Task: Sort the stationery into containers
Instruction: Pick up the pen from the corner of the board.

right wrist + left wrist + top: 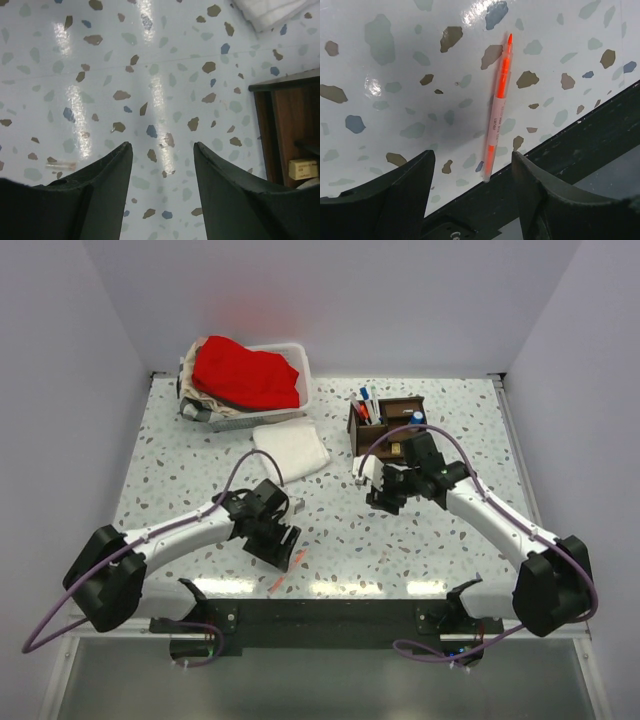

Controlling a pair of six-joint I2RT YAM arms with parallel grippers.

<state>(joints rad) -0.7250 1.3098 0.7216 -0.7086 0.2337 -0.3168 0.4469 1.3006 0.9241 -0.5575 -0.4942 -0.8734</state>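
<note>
Organizers seen from above: one (386, 422), at the back just right of centre, with the right gripper (386, 498) low just before it. One orange pen (281, 579) lies by the left gripper (285, 545). Left wrist: jaws spread, pen untouched ahead. Right wrist: jaws spread over the table (100, 75), and one beige block (302, 169) sits inside the organizer.

The white, speckled table (180, 490) carries a white plastic basket (304, 368) at the far left and a folded white cloth (292, 448) just in front of it. A dark wooden organizer (362, 436) sits at the back just right of centre. An orange pen (497, 115) lies alone near the front edge.
</note>
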